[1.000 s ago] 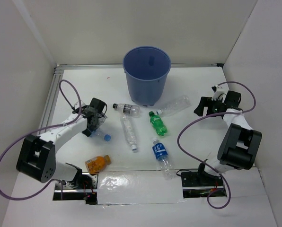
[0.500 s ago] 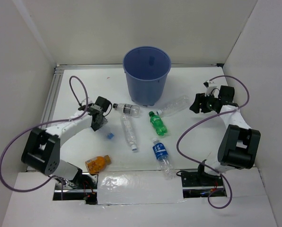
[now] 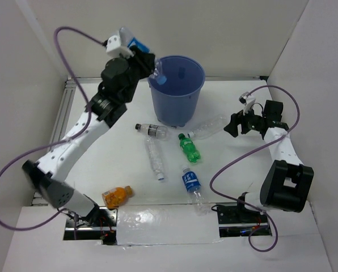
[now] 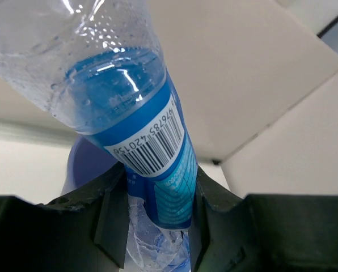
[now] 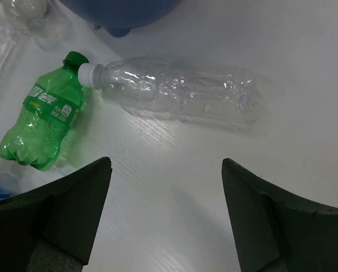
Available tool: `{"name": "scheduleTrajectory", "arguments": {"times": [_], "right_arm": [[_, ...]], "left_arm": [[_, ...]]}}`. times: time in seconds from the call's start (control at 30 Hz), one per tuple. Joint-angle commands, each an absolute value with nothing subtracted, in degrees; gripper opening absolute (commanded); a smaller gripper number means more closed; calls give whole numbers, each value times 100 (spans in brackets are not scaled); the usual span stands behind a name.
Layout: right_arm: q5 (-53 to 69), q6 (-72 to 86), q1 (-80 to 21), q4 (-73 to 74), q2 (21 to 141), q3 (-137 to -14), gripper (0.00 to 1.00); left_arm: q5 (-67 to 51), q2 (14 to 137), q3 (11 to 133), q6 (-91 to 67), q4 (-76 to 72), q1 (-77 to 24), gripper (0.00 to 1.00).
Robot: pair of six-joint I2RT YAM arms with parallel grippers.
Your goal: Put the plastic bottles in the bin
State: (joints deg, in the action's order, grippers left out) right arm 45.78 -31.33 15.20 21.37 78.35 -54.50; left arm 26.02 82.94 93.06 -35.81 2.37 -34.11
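Blue-wrapped bottle [image 4: 149, 147] pinched in left hand [image 4: 157, 226], hanging at rim of bin [image 3: 174, 110]. Risk: off-centre release, bottle clips rim, falls to bench [image 3: 118, 164]. Right hand [image 5: 164, 170] spread above clear bottle [image 5: 180, 93].

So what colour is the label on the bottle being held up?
The bottle has a blue label with a white barcode; left wrist view shows it best.

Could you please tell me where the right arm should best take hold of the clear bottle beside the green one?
Grip the clear bottle across its mid-body, from above: it lies flat on its side, bare table along both long flanks, while its cap end crowds the green bottle. The open right gripper faces it.
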Motion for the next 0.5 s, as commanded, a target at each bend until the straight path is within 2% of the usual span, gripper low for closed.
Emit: {"name": "scheduleTrajectory", "arguments": {"times": [0.0,0.03,0.13,0.17,0.2,0.3,0.33,0.47], "right_arm": [[4887,-3506,1415,2136,7550,-5529,87],[4887,-3594,1345,2084,7445,-5459,89],[5018,-4497,1274,2083,7348,-5274,95],[5071,-4822,1214,2083,7261,-5221,95],[5176,-5521,1213,2083,7190,-5169,97],[5369,-6728,1161,2187,7137,-5019,99],[5370,-7594,1160,2241,7137,-4966,99],[5423,-9744,1047,2539,7671,-5044,99]], "left_arm": [[2926,9671,10061,-2822,-439,-3524,0],[3066,9920,10516,-2821,-439,-3524,1],[3295,10745,11255,-2760,-492,-3524,19],[3374,10932,11468,-2699,-353,-3577,29],[3436,11108,11670,-2620,-247,-3577,53],[3437,11653,12470,-2532,175,-3577,86],[3358,11715,12611,-2462,341,-3577,98],[3287,11506,12771,-2233,343,-3577,100]]}}
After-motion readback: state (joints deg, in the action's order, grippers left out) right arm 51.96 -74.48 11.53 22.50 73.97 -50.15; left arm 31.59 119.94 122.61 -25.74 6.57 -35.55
